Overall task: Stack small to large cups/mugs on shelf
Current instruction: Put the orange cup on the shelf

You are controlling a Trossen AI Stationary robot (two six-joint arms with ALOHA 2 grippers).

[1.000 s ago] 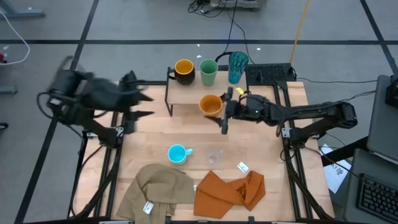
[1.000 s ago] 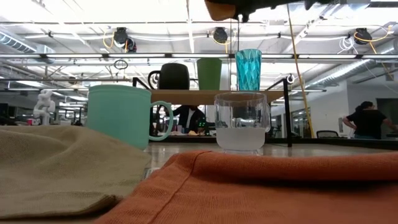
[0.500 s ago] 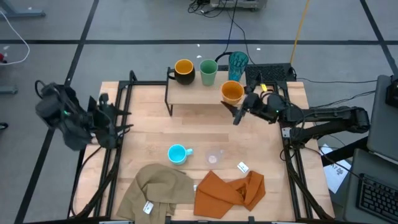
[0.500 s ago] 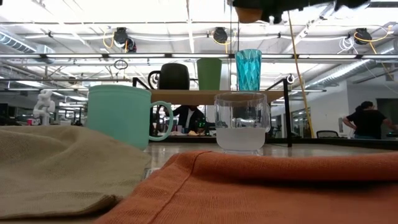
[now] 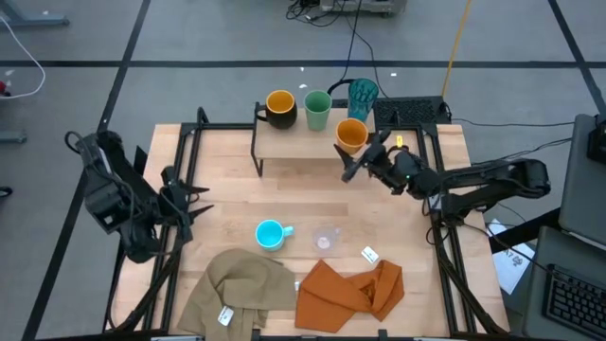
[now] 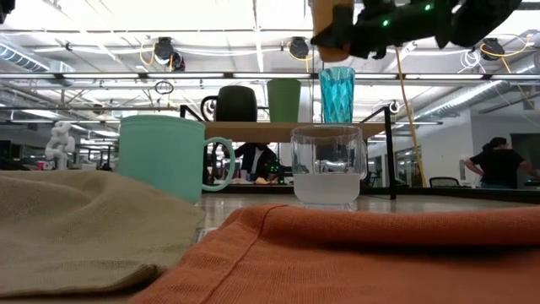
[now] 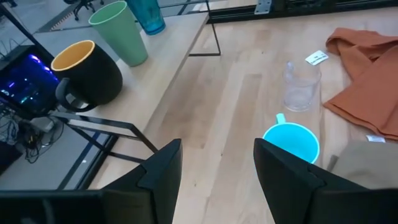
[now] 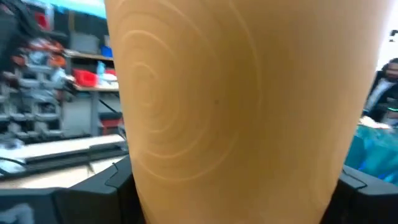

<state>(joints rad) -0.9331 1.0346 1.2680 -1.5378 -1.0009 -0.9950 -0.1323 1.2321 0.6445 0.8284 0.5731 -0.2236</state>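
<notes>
My right gripper [image 5: 360, 152] is shut on the small orange cup [image 5: 351, 135] and holds it high above the right part of the shelf [image 5: 284, 142], just in front of the teal tumbler [image 5: 362, 98]. The black mug [image 5: 280, 107], the green cup [image 5: 317, 109] and the tumbler stand on their bases along the shelf's far edge. The light blue mug [image 5: 271, 234] and the clear cup [image 5: 327, 239] stand on the table. My left gripper [image 7: 217, 180] is open and hangs at the table's left edge [image 5: 194, 202]. My right gripper pinches the orange cup's side wall [image 8: 249, 106] between its two fingers [image 8: 118, 180], one on each side. It comes roughly level from the table's right and near side. The cup is upright and lifted clear, well above the shelf board [image 6: 287, 129].
A tan cloth [image 5: 241, 289] and an orange cloth [image 5: 350, 289] lie at the table's near edge, with a small white tag [image 5: 369, 254] beside them. Bare wood lies between the shelf and the two cups on the table. A person [image 6: 498, 165] is far back in the room.
My right gripper has carried the orange cup from in front of the shelf toward the far right, to above the shelf's right part, and has then come down a little. My left arm has drawn back toward the table's left and near edges.
</notes>
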